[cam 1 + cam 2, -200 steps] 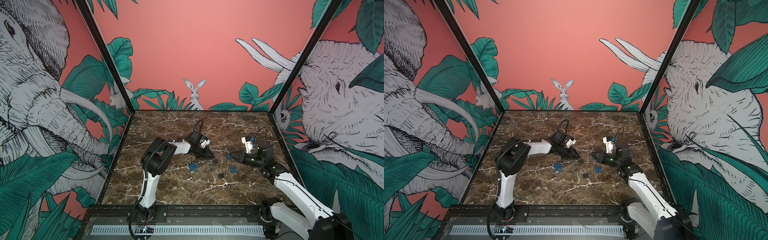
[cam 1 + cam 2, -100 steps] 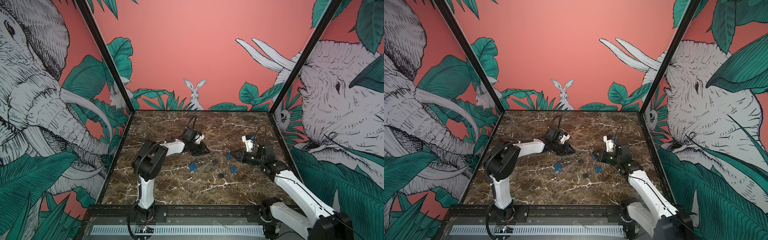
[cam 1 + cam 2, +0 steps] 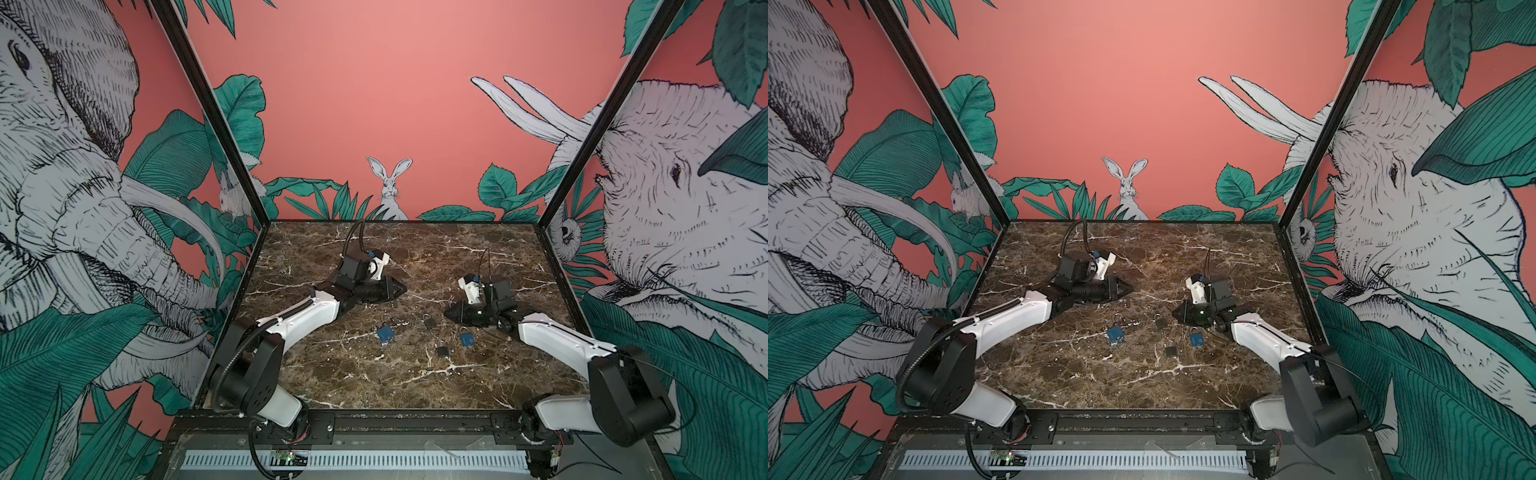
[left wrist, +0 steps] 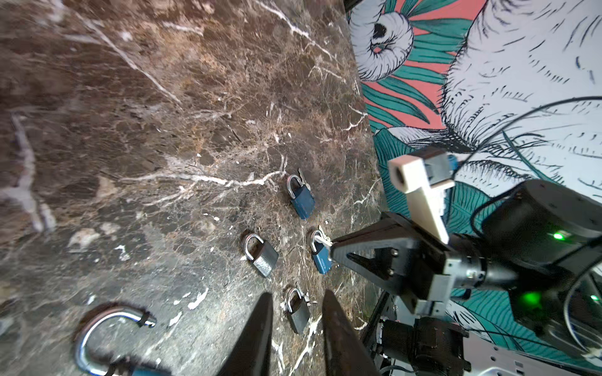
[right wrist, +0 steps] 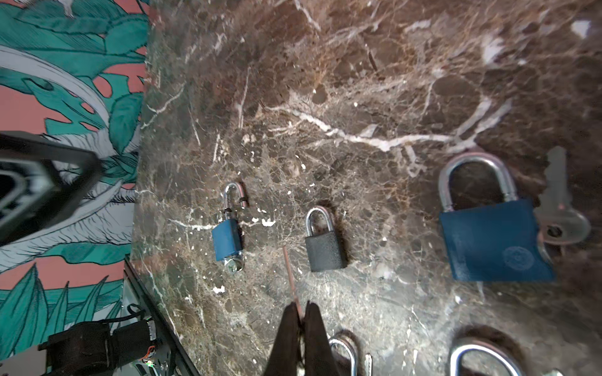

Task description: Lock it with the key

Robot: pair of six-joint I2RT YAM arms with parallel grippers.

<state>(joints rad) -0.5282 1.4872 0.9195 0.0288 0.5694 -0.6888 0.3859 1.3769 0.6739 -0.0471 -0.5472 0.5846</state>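
left gripper (image 4: 296, 294): fingers a bit spread | right gripper (image 5: 303, 306): tips squeezed together | blue padlock (image 3: 386, 333): just below centre in a top view, shackle popped open

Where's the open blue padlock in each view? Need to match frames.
In a top view: open blue padlock, leftmost of the padlocks.
In a top view: same, leftmost.
Left wrist: closest to camera, mostly shackle, body cropped.
Right wrist: farthest padlock, key in its base.
Shared landmark: shut right pincer, in all four.
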